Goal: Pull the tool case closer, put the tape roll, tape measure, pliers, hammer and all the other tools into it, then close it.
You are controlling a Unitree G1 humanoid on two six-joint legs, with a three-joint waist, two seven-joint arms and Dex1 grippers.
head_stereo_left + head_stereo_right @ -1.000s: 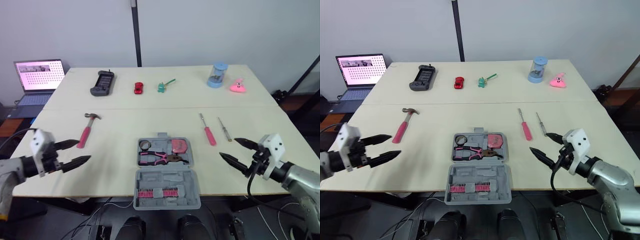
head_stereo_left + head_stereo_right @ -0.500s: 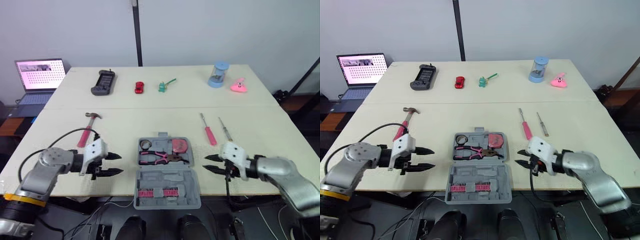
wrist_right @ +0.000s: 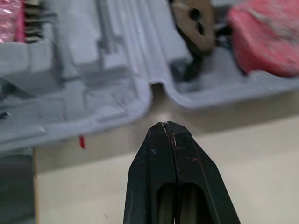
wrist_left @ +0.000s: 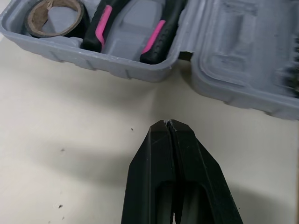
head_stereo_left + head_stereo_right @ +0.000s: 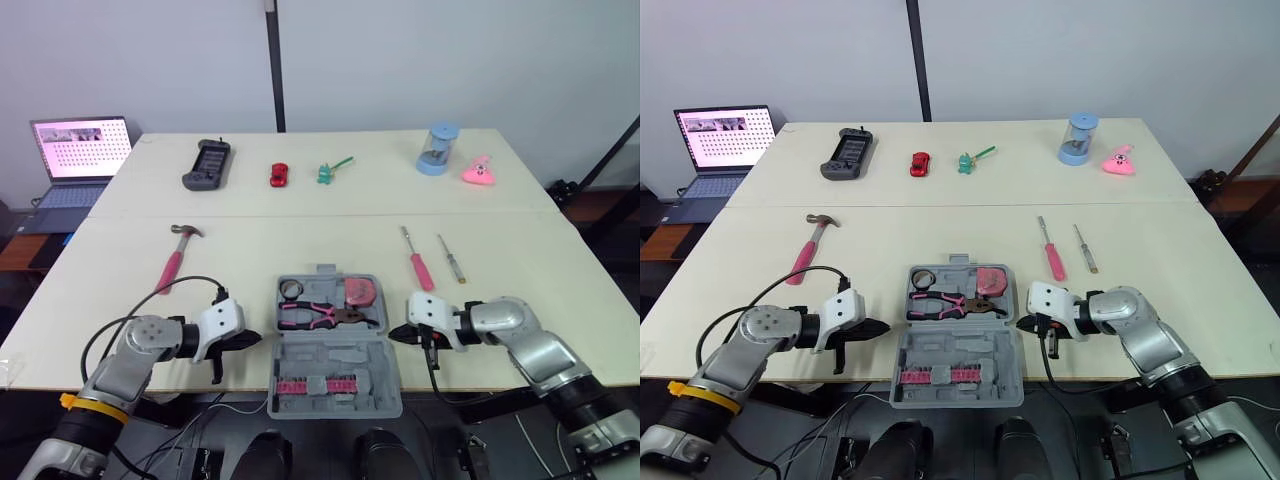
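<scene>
Now the left claw (image 5: 252, 339) and right claw (image 5: 396, 333), both pinched shut, are drawn inward to flank the tool case (image 5: 335, 362); pulling it closer seems prepared.

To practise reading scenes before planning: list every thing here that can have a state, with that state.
tool case: open, lid flat
tape roll: in the case
pliers: in the case
tape measure: in the case
hammer: outside the case
pink screwdriver: outside the case
thin screwdriver: outside the case
laptop: open, screen lit
left end effector: shut, empty
right end effector: shut, empty
</scene>
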